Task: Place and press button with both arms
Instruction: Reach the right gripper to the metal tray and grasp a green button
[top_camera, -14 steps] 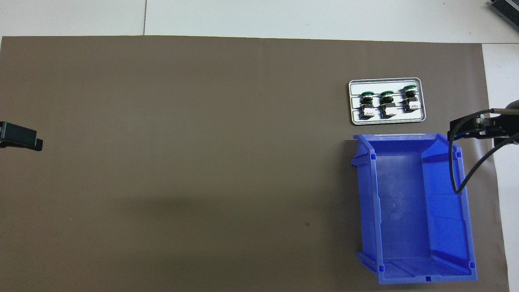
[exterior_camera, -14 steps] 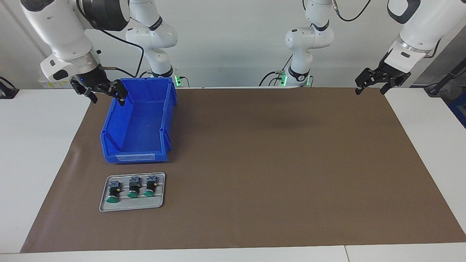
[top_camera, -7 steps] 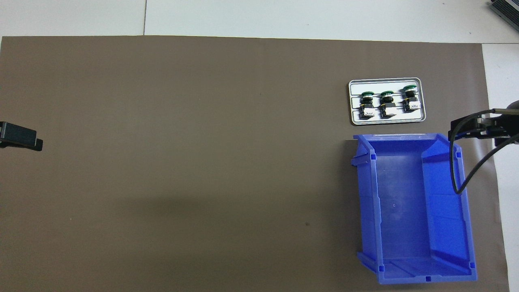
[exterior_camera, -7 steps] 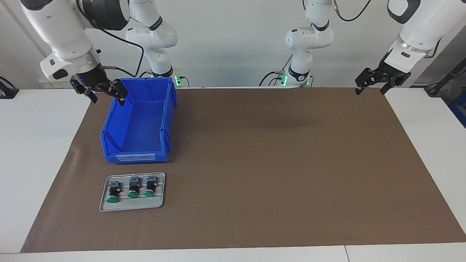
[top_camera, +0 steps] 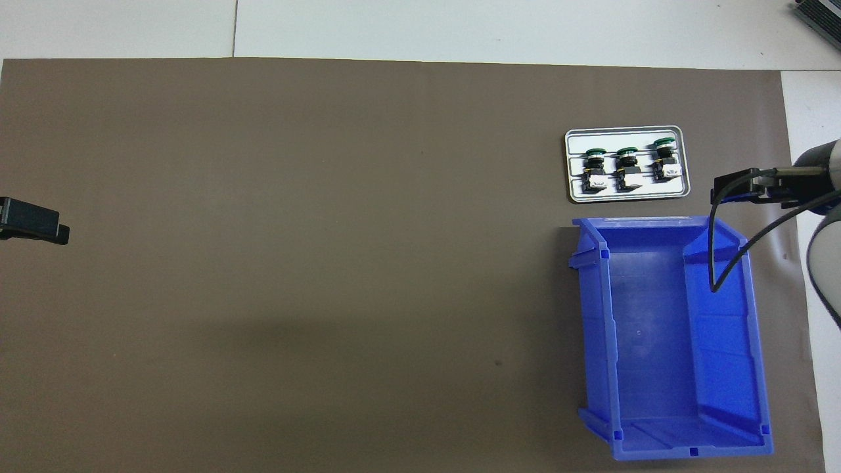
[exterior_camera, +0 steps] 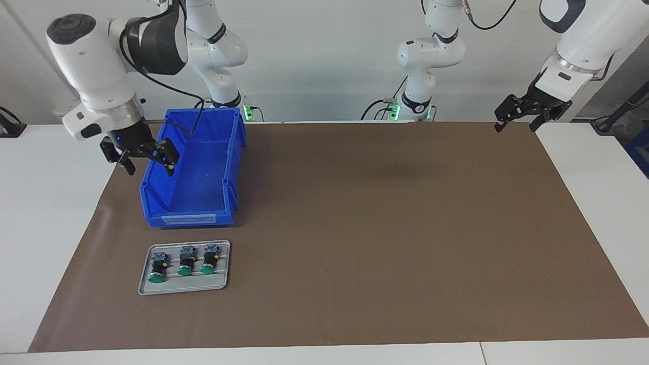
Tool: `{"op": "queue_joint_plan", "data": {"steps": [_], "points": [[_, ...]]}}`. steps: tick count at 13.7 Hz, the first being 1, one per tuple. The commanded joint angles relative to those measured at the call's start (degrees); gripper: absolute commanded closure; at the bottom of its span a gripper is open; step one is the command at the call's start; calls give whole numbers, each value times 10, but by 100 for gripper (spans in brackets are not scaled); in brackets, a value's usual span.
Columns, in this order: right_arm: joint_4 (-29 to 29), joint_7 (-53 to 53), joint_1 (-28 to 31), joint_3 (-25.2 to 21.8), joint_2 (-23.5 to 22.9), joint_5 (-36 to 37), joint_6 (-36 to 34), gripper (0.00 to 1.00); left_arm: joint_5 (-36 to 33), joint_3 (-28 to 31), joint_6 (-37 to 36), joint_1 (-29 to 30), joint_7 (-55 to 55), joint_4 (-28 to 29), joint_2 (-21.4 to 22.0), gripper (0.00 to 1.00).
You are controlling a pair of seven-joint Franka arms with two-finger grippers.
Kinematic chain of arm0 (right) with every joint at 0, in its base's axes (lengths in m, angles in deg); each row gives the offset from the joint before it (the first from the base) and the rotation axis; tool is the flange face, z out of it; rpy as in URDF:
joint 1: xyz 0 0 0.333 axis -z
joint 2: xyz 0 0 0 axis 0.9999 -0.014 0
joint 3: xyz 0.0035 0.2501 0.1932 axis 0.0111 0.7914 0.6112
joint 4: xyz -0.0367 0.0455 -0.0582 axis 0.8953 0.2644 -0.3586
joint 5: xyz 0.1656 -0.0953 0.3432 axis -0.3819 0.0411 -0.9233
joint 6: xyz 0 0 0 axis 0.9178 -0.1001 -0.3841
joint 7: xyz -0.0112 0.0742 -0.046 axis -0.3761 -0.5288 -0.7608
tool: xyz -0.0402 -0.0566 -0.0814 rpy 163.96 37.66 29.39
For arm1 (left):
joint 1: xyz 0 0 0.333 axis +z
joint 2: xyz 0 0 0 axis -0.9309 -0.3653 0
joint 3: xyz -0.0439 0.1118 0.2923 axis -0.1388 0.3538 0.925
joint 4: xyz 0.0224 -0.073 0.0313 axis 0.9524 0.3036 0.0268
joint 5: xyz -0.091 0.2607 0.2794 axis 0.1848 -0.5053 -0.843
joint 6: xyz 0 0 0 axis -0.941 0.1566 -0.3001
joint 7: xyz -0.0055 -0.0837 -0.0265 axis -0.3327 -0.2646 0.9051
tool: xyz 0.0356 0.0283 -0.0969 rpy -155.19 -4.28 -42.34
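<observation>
Both arms (exterior_camera: 101, 66) are glossy white, built of rounded segments joined by black rings. The right arm carries a wide dark grey band at one joint and a grey round end cap (exterior_camera: 71, 24) above it. A thin black cable (exterior_camera: 167, 88) loops from that arm's wrist. Each wrist ends in a black linkage hand with two fingers (a small blue light glows on the right one). Green lights (exterior_camera: 247, 109) shine at both bases.

A plain white wall (exterior_camera: 324, 61) rises at the robots' end of a white surface (exterior_camera: 50, 213), which carries a wide brown mat (exterior_camera: 380, 228) under even light.
</observation>
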Motion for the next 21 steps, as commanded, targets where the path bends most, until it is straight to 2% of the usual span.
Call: {"op": "queue_joint_plan", "data": {"steps": [1, 3, 5, 10, 12, 15, 17, 18, 20, 21], "points": [[12, -15, 8, 4, -89, -8, 102, 0, -10, -3, 9, 4, -3, 18, 16, 0], [32, -16, 5, 4, -142, -29, 143, 0, -10, -3, 9, 4, -3, 18, 16, 0], [23, -37, 4, 4, -177, -31, 188, 0, -10, -3, 9, 4, -3, 18, 16, 0], [11, -42, 4, 5, -228, -33, 253, 0, -10, -3, 9, 4, -3, 18, 16, 0], [10, -43, 7, 5, -246, -58, 270, 0, -10, -3, 9, 4, -3, 18, 16, 0], [3, -40, 2, 5, -252, -67, 286, 2, -10, -3, 9, 4, -3, 18, 16, 0], [2, -40, 2, 5, -258, -68, 290, 11, -10, -3, 9, 4, -3, 18, 16, 0], [-2, -44, 2, 5, -259, -68, 298, 20, -10, -3, 9, 4, -3, 18, 16, 0], [-11, -47, 2, 5, -258, -68, 302, 49, -10, -3, 9, 4, -3, 18, 16, 0], [-13, -47, 2, 5, -257, -67, 301, 69, -10, -3, 9, 4, -3, 18, 16, 0]]}}
